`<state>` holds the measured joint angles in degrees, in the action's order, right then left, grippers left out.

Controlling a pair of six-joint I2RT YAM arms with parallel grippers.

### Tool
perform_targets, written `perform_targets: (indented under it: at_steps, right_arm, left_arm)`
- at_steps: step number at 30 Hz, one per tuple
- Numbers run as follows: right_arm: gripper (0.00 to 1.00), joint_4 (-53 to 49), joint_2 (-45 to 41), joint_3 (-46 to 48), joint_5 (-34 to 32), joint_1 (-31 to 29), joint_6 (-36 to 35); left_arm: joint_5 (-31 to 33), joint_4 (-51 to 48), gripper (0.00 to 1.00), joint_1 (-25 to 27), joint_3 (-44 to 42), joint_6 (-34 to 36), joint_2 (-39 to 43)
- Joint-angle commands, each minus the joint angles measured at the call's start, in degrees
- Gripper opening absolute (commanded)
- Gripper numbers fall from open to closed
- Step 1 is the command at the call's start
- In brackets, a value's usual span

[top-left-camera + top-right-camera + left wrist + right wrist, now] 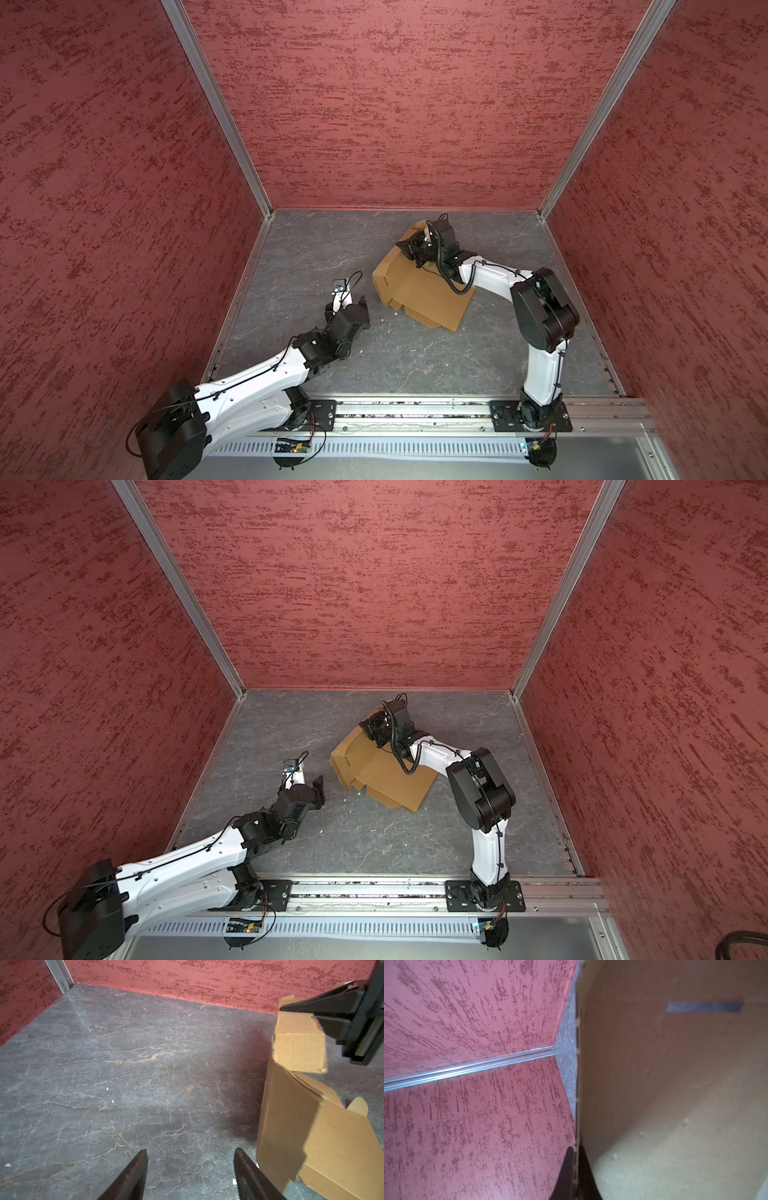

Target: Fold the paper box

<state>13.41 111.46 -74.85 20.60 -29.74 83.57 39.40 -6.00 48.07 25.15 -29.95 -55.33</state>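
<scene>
"Tan cardboard, plain: where is the paper box (428,297) lying?"

"It is sitting on the grey marbled table (316,245), toward the far side and about midway across in both top views. Its near part is lying flat, while the left panel and a far flap are standing up."

"What is the right gripper (576,1152) doing?"

"It is pinching the raised flap's edge. In the right wrist view the cardboard edge is running straight between its two dark fingers (566,1167), which are pressing on it from both sides. A narrow slot (705,1007) is showing grey table through the panel."

"And the left gripper (191,1152)?"

"It is hovering over bare table just left of the box, not touching it. Its jaws are standing apart and gripping nothing."
</scene>
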Motion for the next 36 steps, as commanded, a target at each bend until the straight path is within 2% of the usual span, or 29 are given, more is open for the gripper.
perform_targets:
  at_steps: [1, 7, 15, 24, 30, 33, 36]
  right_arm:
    - [0.04, 5.1, -2.4, 1.4, 2.1, 0.6, -1.4]
    - [0.05, 12.2, -2.4, 4.9, 5.0, 0.8, -2.8]
    - [0.04, 24.9, -0.8, 10.3, 9.1, 0.8, -2.0]
    - [0.04, 27.5, -1.1, 12.0, 9.5, 0.8, -3.2]
    - [0.04, 28.2, -0.9, 13.5, 9.3, 0.8, -3.1]
    - [0.04, 27.4, -0.6, 13.2, 9.4, 0.8, -3.4]
    - [0.04, 26.8, -0.2, 12.7, 9.5, 0.9, -3.5]
  left_arm:
    - [-1.6, 1.0, 0.66, -0.8, 1.3, -1.0, -0.7]
    - [-3.5, 2.6, 0.67, -2.5, 1.7, -0.5, -2.3]
    - [-8.0, 4.8, 0.77, -2.8, 3.4, 1.4, -4.7]
    - [-9.1, 3.6, 0.77, -2.0, 5.2, 1.2, -6.4]
    - [-8.7, -1.2, 0.79, -2.8, 8.8, 2.9, -3.8]
    - [-14.9, -3.6, 0.85, -5.7, 11.2, 3.0, -2.4]
    - [-25.6, -4.1, 0.90, -10.1, 12.5, 2.3, -2.0]
